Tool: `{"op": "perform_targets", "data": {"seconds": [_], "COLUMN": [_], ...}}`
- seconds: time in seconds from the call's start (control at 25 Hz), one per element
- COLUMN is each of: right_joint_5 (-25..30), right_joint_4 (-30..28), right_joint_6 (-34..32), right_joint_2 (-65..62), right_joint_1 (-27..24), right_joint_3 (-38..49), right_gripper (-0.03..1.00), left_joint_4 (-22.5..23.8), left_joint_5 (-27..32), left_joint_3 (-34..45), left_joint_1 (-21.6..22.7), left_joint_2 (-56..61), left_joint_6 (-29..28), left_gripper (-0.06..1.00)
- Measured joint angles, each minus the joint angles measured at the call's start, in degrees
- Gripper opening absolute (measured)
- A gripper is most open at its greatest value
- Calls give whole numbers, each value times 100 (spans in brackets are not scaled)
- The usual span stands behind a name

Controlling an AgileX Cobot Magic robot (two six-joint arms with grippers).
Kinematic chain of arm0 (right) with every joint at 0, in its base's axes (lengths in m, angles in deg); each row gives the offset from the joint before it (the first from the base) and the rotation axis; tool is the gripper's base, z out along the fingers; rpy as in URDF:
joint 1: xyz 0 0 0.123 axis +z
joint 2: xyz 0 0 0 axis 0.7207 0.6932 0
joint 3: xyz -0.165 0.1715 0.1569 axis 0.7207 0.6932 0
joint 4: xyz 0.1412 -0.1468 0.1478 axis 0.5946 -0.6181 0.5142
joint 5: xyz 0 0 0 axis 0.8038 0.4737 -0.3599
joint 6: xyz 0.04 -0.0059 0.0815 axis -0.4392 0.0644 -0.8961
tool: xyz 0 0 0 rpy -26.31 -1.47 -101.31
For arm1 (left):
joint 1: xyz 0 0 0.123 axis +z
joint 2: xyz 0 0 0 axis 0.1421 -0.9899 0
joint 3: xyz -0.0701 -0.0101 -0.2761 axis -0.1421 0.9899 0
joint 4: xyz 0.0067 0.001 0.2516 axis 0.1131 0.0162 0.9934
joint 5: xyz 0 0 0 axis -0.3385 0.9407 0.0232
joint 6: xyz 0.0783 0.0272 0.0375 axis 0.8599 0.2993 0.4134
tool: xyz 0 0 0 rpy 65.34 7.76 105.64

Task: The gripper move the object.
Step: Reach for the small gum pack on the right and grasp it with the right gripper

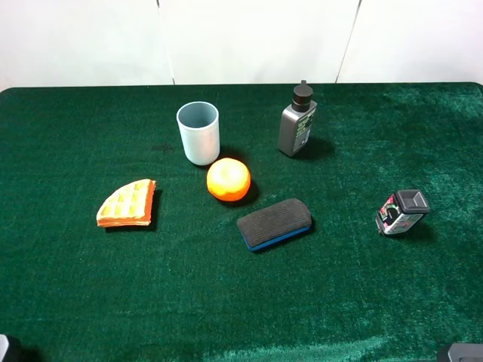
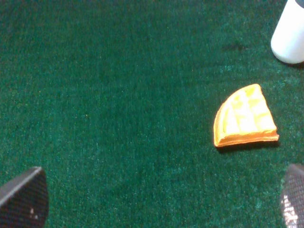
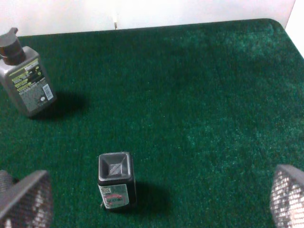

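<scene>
The small squat bottle (image 1: 401, 212) with a dark grey square cap and a pink, green and white label stands on the green cloth at the right. In the right wrist view the bottle (image 3: 115, 179) is ahead of my right gripper (image 3: 156, 202), left of the middle between the wide-open fingers (image 3: 26, 199), and not touched. My left gripper (image 2: 161, 202) is open and empty over bare cloth, with an orange waffle piece (image 2: 244, 116) ahead of it. In the high view only small bits of the arms show at the bottom corners.
A taller grey bottle with a black cap (image 1: 297, 121) stands at the back, also in the right wrist view (image 3: 26, 80). A light blue cup (image 1: 198, 133), an orange (image 1: 229, 179), a black and blue eraser (image 1: 275, 223) and the waffle piece (image 1: 127, 204) lie mid-table.
</scene>
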Motion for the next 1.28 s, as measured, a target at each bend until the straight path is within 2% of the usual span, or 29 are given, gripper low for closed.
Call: {"op": "perform_targets", "data": {"seconds": [1.28], "right_joint_5": [-6], "right_joint_4": [76], "right_joint_6": [0], "right_joint_2": [0], "right_joint_1": [0], "right_joint_3": [-18], "right_gripper": [70], "left_joint_4": [0], "left_joint_5": [0], "left_joint_3": [0], "left_joint_1": [0], "left_joint_2": [0], "left_joint_6": [0], "left_gripper": [99]}}
